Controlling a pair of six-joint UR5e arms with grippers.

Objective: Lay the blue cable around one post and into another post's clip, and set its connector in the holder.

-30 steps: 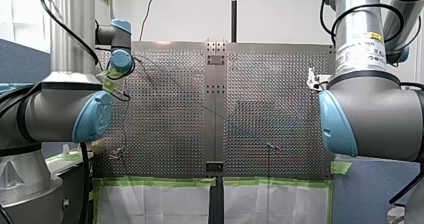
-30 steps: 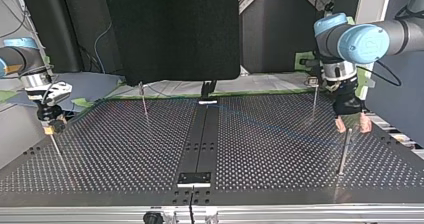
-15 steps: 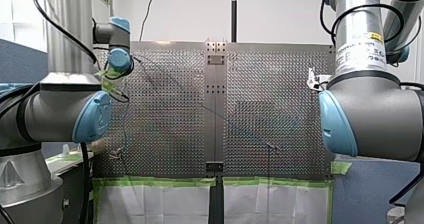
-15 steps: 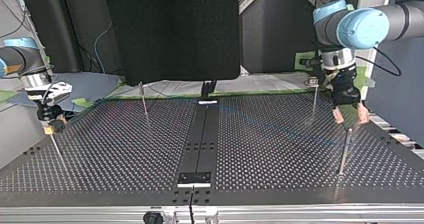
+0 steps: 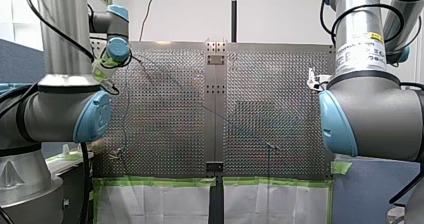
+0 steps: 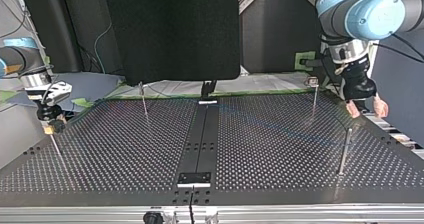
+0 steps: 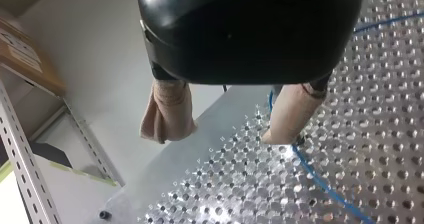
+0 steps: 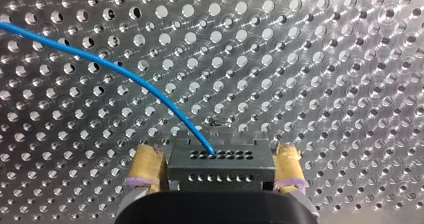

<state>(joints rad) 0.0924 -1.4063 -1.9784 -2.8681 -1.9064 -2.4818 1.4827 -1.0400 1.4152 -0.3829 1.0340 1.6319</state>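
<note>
Opposite front and top views over table; wrist close-ups

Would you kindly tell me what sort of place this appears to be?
Probably a robotics lab bench: my left arm and my right arm reach over a perforated metal table with thin posts, and a blue cable runs over it.

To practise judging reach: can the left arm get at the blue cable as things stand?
Probably yes. The left gripper is open and empty, and the blue cable runs uncovered right past one of its pads, with nothing between.
</note>
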